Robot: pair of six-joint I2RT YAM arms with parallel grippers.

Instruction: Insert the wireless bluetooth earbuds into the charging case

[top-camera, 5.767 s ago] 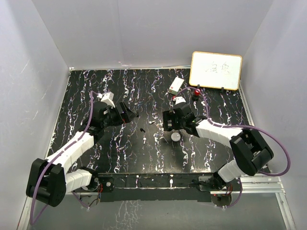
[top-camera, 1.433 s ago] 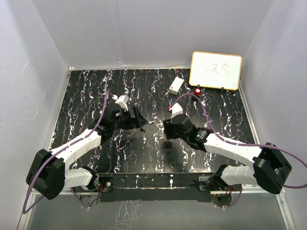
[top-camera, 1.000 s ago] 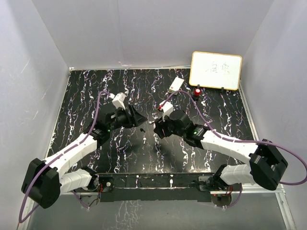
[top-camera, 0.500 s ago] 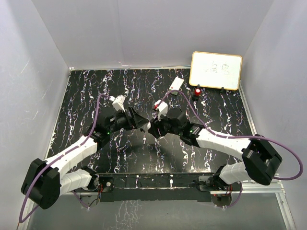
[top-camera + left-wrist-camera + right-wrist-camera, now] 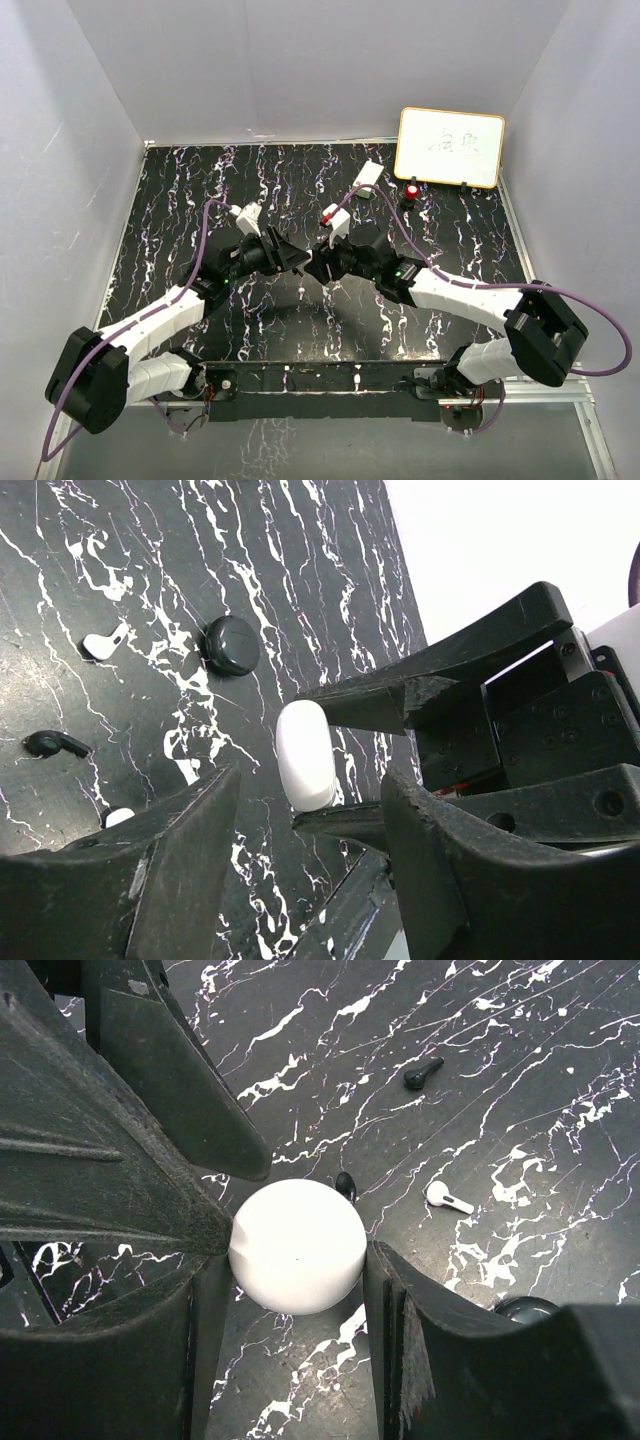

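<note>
The white round charging case (image 5: 297,1222) hangs above the table, with my right gripper (image 5: 293,1260) shut on its rim. In the left wrist view the charging case (image 5: 304,750) shows edge-on between the right gripper's fingers (image 5: 430,680). My left gripper (image 5: 310,792) is open, its jaws standing on either side of the case; one fingertip (image 5: 205,1228) meets the case's left edge. On the table lie a white earbud (image 5: 447,1198) and a black earbud (image 5: 423,1073); another black one (image 5: 345,1182) peeks from behind the case. From above, left gripper (image 5: 297,260) and right gripper (image 5: 317,262) meet at mid-table.
A black round puck (image 5: 230,645) lies near a white earbud (image 5: 103,643) and a black earbud (image 5: 55,743). At the back right stand a whiteboard (image 5: 450,147), a small white box (image 5: 365,178) and a red-topped object (image 5: 411,190).
The right gripper has carried the white case from the right of the table leftward to the middle. The left arm has swung right to meet it, and its jaws have narrowed by nearly half.
</note>
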